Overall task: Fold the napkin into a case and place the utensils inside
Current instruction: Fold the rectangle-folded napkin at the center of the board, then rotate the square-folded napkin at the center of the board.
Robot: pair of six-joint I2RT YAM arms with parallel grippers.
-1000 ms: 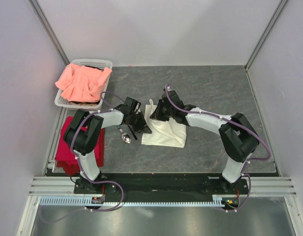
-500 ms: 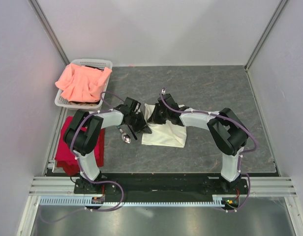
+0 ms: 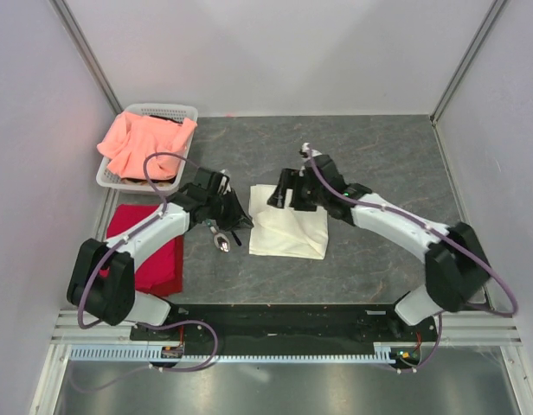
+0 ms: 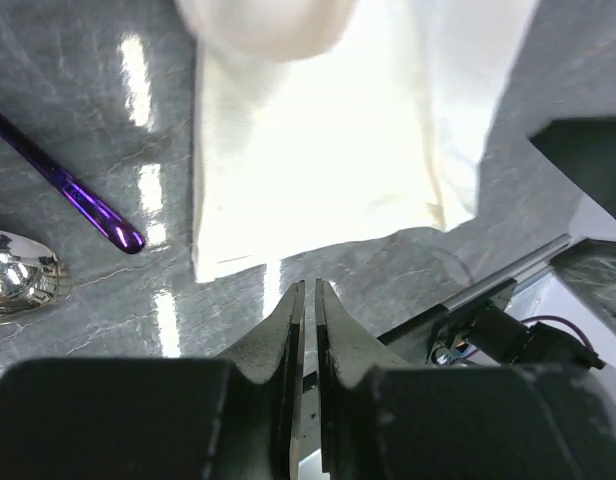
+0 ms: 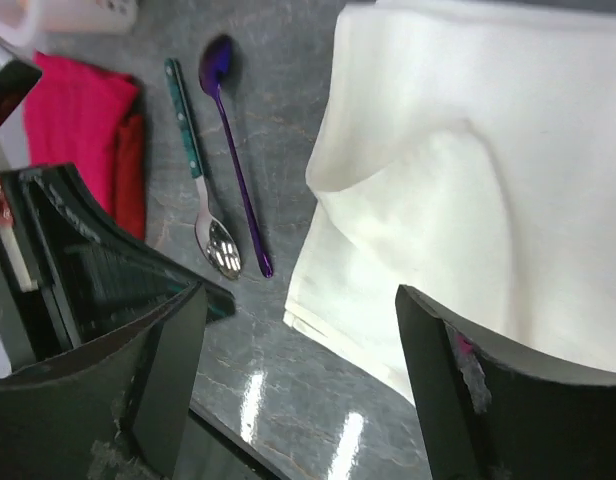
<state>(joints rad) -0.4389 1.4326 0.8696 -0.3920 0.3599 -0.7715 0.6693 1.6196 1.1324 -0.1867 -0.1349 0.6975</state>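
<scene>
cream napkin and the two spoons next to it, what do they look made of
Folded cream-white napkin: thin cloth, matte; it creases and drapes softly. Slim all-purple spoon: probably coated metal, glossy with sharp highlights. Spoon with speckled green handle and silver bowl: polished metal bowl, mirror-like; the handle may be plastic or enamel.

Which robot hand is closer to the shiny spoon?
Left. The left gripper hangs right next to the shiny spoon, between it and the napkin. The right gripper is farther off, over the napkin's far edge.
</scene>
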